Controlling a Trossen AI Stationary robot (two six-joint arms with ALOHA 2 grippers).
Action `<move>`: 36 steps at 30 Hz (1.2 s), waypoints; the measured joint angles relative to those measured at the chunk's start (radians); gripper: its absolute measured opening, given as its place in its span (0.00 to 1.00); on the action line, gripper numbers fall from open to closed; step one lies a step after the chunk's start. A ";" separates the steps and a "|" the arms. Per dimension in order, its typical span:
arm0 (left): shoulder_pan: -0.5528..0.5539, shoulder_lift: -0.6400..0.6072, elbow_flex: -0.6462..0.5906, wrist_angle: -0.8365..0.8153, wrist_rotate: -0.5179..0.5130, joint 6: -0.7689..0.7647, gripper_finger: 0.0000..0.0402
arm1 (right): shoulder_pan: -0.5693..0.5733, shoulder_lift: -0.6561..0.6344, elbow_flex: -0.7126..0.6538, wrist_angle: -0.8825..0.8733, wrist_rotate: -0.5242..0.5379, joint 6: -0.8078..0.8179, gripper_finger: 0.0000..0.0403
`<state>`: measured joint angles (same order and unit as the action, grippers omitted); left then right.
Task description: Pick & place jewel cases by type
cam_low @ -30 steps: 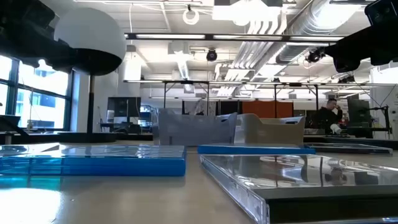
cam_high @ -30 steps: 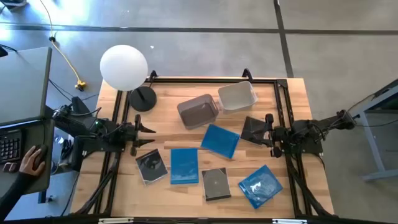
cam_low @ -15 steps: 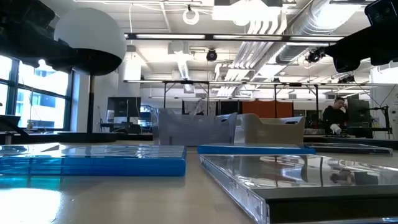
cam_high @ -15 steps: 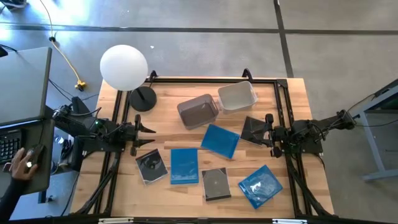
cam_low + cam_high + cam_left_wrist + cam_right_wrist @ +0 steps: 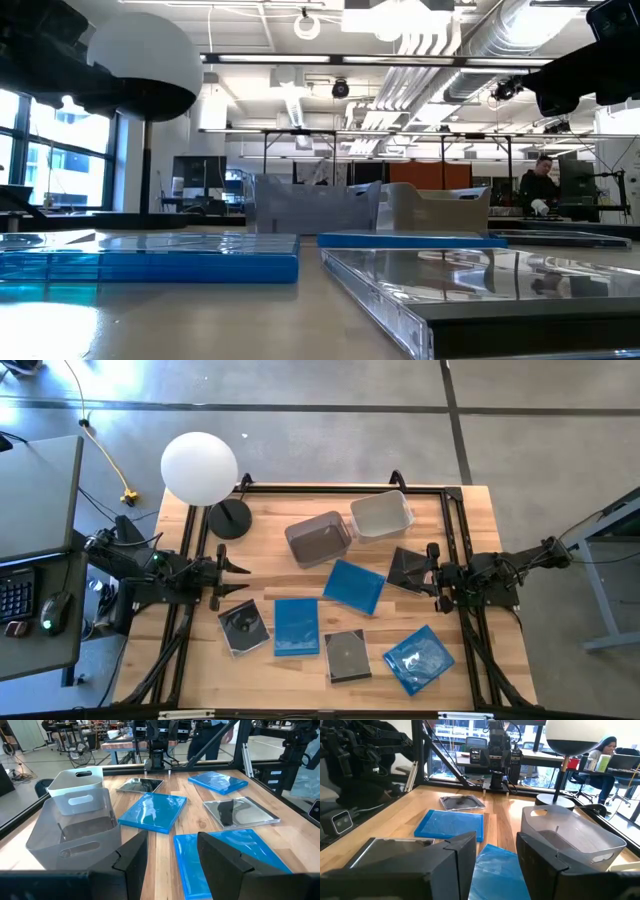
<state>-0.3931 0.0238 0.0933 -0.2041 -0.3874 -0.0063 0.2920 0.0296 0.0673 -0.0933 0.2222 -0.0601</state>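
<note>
Six jewel cases lie flat on the wooden table [image 5: 200,680]. The blue ones are at the middle [image 5: 354,586], near middle [image 5: 296,627] and near right [image 5: 418,658]. The dark ones are at near left [image 5: 244,626], near middle [image 5: 347,655] and just in front of my right gripper [image 5: 408,569]. My left gripper [image 5: 240,580] is open and empty at the table's left, above the wood; its fingers frame the cases in its wrist view [image 5: 172,865]. My right gripper [image 5: 432,573] is open and empty at the table's right [image 5: 495,865].
A grey tub [image 5: 319,539] and a clear tub [image 5: 381,515] stand at the far middle. A lamp with a white globe [image 5: 199,468] and a black base [image 5: 230,518] stands at the far left. A black frame [image 5: 340,487] runs along the table's edges. A desk with a mouse [image 5: 52,610] is left of the table.
Neither gripper nor any case has moved. A person's hand that lay on the mouse at the desk left of the table has drawn back out of view.
</note>
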 joint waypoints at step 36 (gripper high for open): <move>0.000 0.000 -0.002 0.034 0.011 -0.003 0.42 | 0.000 0.000 0.000 0.000 0.000 0.000 0.33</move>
<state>-0.3931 0.0238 0.0910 -0.1703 -0.3763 -0.0090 0.2924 0.0296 0.0673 -0.0932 0.2222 -0.0601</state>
